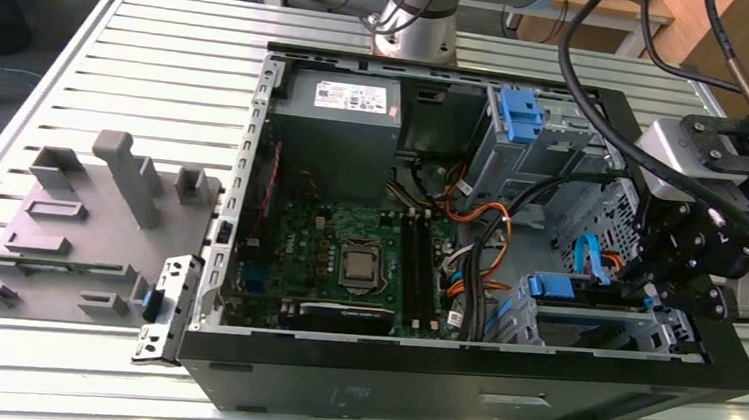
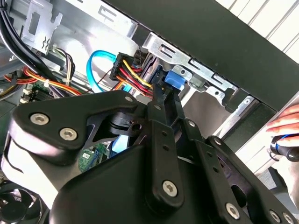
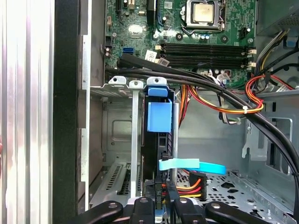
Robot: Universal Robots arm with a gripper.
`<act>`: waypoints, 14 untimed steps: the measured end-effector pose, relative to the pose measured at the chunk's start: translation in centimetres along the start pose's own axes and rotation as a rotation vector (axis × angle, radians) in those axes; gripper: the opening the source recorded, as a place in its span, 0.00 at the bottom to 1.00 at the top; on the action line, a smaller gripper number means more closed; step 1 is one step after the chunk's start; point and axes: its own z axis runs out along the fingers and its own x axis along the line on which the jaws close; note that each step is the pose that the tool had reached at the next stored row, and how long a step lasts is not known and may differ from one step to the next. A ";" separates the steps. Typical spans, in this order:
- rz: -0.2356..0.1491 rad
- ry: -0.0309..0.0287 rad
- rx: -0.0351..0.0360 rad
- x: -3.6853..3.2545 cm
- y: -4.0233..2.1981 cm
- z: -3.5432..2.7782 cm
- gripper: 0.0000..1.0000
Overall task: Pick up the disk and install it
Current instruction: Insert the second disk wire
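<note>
In the exterior view, your gripper [image 1: 639,289] reaches into the computer case [image 1: 441,381] at the bay on the exterior view's right, where the disk [image 1: 559,287] sits among loose cables.

In the second wrist view, the fingers [image 2: 161,109] run up to the disk's blue rail [image 2: 174,79], with the power wires [image 2: 133,70] just beside them. A person's hand [image 2: 285,122] is outside the case.

In the first wrist view, the fingers look pinched together on the disk's near edge, and a blue flat cable [image 3: 191,164] crosses it. Push from here and you could trap that cable or those wires. You could also jam the disk crooked against the metal bay [image 3: 135,140].
</note>
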 end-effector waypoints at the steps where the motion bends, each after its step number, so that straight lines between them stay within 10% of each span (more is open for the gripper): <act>1: 0.000 0.0000 0.0000 0.00 -0.03 0.00 0.24; 14: 0.000 0.0002 0.0000 -0.04 -0.19 0.00 0.24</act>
